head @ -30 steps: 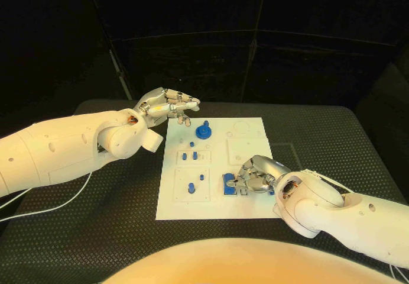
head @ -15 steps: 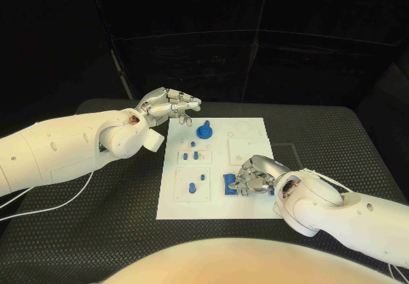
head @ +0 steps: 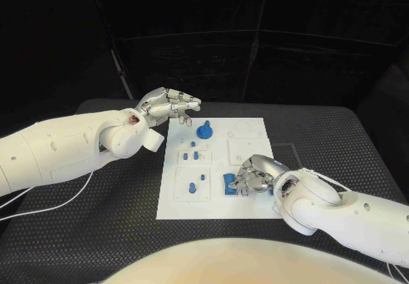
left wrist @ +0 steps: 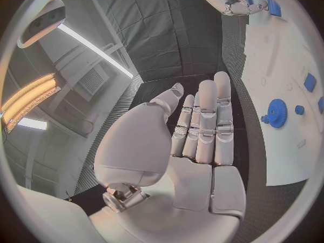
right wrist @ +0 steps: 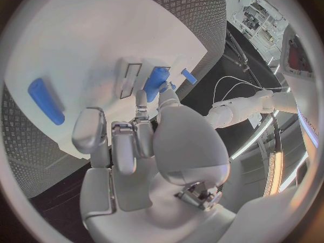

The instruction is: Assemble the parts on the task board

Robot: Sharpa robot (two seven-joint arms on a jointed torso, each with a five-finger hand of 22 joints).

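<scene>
Two hands | left hand (head: 168, 105) empty, fingers straight | right hand (head: 254, 174) fingers on blue part (right wrist: 155, 83), grasp unclear

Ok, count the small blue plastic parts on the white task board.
About 8 show on the white task board: the blue gear-shaped part at its far end, several small blue pegs in the middle sockets, and blue block parts under the right hand, which may hide more.
</scene>
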